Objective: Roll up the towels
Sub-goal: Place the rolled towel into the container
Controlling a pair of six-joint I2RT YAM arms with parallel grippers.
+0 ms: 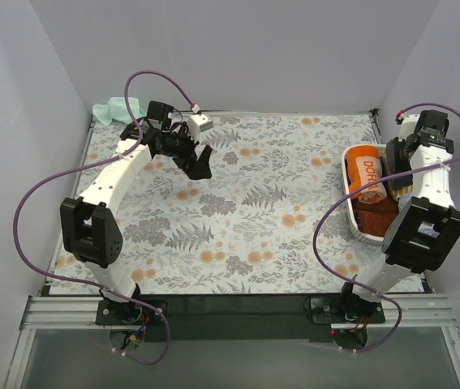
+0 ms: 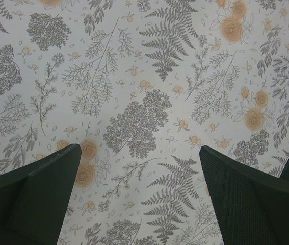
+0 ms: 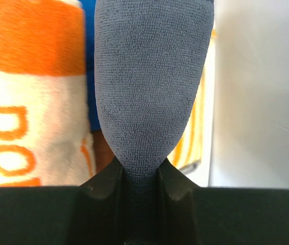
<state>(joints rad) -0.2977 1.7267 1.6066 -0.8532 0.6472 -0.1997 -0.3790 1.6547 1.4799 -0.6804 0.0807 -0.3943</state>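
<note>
My right gripper (image 1: pixel 394 172) hangs over the white oval basket (image 1: pixel 349 198) at the right edge. In the right wrist view it (image 3: pixel 139 172) is shut on a rolled dark navy towel (image 3: pixel 152 76), which bulges out beyond the fingertips. An orange towel with a white band and orange lettering (image 3: pixel 27 92) lies rolled in the basket, also seen from above (image 1: pixel 367 180). A blue towel (image 3: pixel 89 61) and a yellow-striped towel (image 3: pixel 200 138) show behind the navy one. A mint green towel (image 1: pixel 120 108) lies crumpled at the back left corner. My left gripper (image 1: pixel 199 164) (image 2: pixel 139 149) hovers open over the bare floral covering.
A brown towel (image 1: pixel 376 215) fills the near end of the basket. The floral table covering (image 1: pixel 254 211) spreads between the arms. Grey walls close in the left, back and right sides. Purple cables loop off both arms.
</note>
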